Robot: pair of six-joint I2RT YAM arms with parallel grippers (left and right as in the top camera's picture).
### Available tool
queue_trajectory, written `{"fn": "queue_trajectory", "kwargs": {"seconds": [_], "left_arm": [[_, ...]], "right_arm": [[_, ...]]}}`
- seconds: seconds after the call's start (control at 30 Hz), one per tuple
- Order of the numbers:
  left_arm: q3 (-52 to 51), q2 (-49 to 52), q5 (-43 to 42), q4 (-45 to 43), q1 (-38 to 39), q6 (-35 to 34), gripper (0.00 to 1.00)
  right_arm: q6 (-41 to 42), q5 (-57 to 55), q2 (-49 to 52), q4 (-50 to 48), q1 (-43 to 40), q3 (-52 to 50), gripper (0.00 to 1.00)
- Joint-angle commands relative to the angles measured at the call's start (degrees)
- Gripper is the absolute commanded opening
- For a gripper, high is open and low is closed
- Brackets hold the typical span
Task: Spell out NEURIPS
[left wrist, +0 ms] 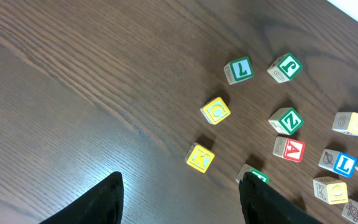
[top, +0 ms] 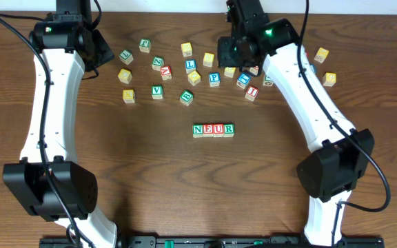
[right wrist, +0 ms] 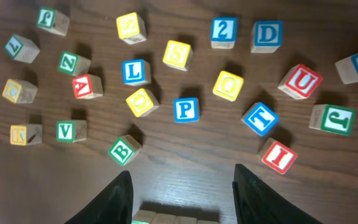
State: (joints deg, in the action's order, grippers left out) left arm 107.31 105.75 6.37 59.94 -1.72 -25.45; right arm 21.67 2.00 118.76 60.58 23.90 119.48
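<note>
A row of four cubes reading N, E, U, R [top: 213, 129] lies at the table's middle; only its top edge [right wrist: 173, 218] shows in the right wrist view. Loose cubes lie behind it: a red I [top: 252, 91] [right wrist: 279, 155], a blue P [top: 214, 78] [right wrist: 186, 109] and a yellow S [top: 208, 59] [right wrist: 177, 55]. My right gripper [top: 234, 52] [right wrist: 183, 174] hangs open above these cubes, holding nothing. At the far left, my left gripper [top: 100, 49] [left wrist: 182, 179] is open over bare wood, nothing between its fingers.
Other loose cubes are scattered along the back: green B [right wrist: 124, 150], blue L [right wrist: 135, 71], blue T [right wrist: 260, 118], red U [right wrist: 300, 81], yellow K [left wrist: 200, 157], green V [top: 157, 90]. Two yellow cubes [top: 321, 54] lie apart at the far right.
</note>
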Motion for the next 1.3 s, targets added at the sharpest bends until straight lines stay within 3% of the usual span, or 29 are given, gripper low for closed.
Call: {"fn": "queue_trajectory", "kwargs": {"seconds": [0.0, 0.43, 0.8, 1.03, 1.27], "left_arm": [[-0.22, 0.79, 0.76, -0.17, -0.09, 0.35, 0.59], [-0.22, 2.6, 0.76, -1.79, -0.11, 0.37, 0.59], [-0.22, 2.6, 0.76, -1.46, -0.09, 0.37, 0.59], [-0.22, 2.6, 0.74, -1.49, -0.09, 0.37, 0.59], [-0.22, 2.6, 0.76, -1.49, -0.09, 0.37, 0.59]], "right_arm": [[-0.02, 0.04, -0.74, -0.2, -0.98, 1.33, 0.47], [-0.09, 1.81, 4.11, -7.48, -0.46, 3.37, 0.52], [-1.44, 1.16, 9.27, -2.38, -0.44, 8.63, 0.5], [1.62, -1.03, 9.31, 1.05, -0.92, 8.63, 0.48], [8.59, -5.03, 9.51, 10.78, -3.17, 8.61, 0.51]]}}
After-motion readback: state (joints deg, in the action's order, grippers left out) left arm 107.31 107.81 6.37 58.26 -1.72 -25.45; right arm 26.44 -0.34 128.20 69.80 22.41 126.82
